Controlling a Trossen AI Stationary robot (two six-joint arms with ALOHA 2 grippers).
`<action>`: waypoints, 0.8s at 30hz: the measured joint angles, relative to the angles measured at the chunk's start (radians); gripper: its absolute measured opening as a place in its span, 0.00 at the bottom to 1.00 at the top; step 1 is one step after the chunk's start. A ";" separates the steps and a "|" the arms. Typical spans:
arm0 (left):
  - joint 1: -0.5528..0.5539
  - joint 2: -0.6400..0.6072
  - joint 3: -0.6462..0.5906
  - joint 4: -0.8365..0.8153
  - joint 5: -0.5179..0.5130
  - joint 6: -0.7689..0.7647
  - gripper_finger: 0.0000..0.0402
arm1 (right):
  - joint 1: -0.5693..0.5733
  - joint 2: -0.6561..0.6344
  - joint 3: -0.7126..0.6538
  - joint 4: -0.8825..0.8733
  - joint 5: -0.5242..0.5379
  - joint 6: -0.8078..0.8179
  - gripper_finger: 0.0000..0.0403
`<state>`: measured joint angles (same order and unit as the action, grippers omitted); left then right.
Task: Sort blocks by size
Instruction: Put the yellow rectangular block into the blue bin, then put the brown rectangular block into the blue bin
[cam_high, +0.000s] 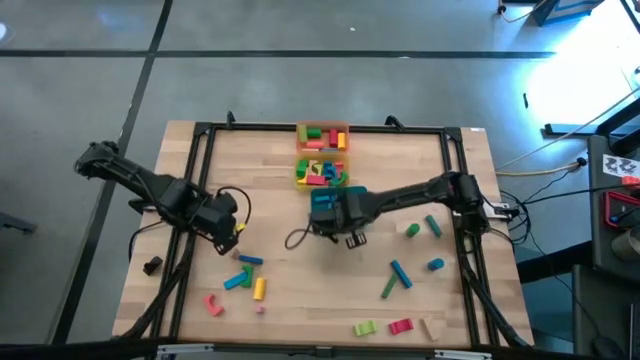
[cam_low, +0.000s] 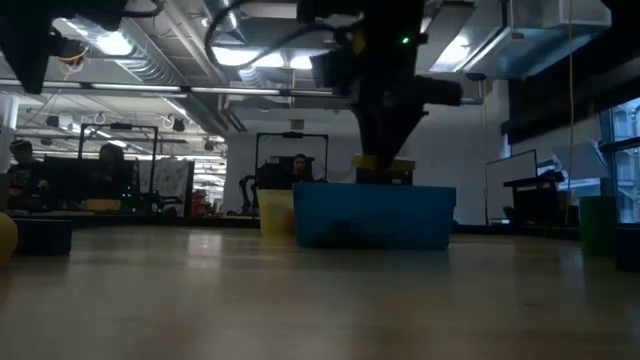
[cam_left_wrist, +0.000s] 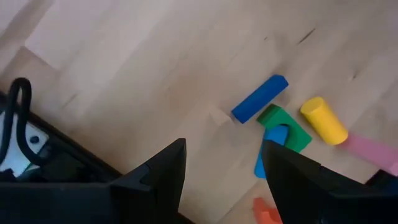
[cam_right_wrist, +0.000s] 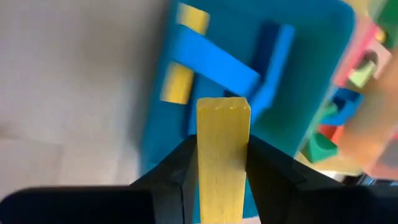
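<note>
My right gripper (cam_high: 340, 225) hangs over the teal tray (cam_high: 322, 199), shut on a yellow bar block (cam_right_wrist: 222, 149). In the tray lie two blue bars (cam_right_wrist: 214, 59) and a yellow cylinder (cam_right_wrist: 182, 59). My left gripper (cam_left_wrist: 224, 149) stands open above the table's left side (cam_high: 228, 228), nothing between its fingers. Just past it lie a blue bar (cam_left_wrist: 260, 98), a green arch (cam_left_wrist: 287, 129), a yellow cylinder (cam_left_wrist: 323, 120) and a pink block (cam_left_wrist: 373, 152), all resting flat on the wood. My right gripper pinches the yellow bar between its two fingers, by the bar's two long sides (cam_right_wrist: 205, 162). The fingers point steeply down and lie along the bar, whose free end (cam_right_wrist: 224, 107) sticks out past the fingertips. The bar is lifted clear above the teal tray (cam_low: 375, 215).
Behind the teal tray stand a yellow tray (cam_high: 322, 172) and an orange tray (cam_high: 322, 135), both holding mixed blocks. Loose blocks lie near right (cam_high: 400, 273) and along the near edge (cam_high: 400, 325). A black frame (cam_high: 200, 135) borders the table.
</note>
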<state>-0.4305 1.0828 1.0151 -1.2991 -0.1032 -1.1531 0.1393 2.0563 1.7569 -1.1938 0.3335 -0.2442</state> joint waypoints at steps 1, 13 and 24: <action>-0.005 0.000 -0.005 0.005 0.000 -0.017 0.48 | -0.016 0.000 0.000 0.000 0.001 0.000 0.29; -0.053 0.001 -0.124 0.161 0.016 -0.184 0.48 | -0.096 0.000 0.000 0.044 -0.064 0.009 0.40; -0.093 0.001 -0.231 0.279 0.041 -0.272 0.48 | -0.094 0.000 0.000 0.045 -0.064 0.011 0.54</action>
<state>-0.5232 1.0836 0.7842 -1.0200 -0.0620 -1.4254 0.0448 2.0563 1.7569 -1.1489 0.2691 -0.2329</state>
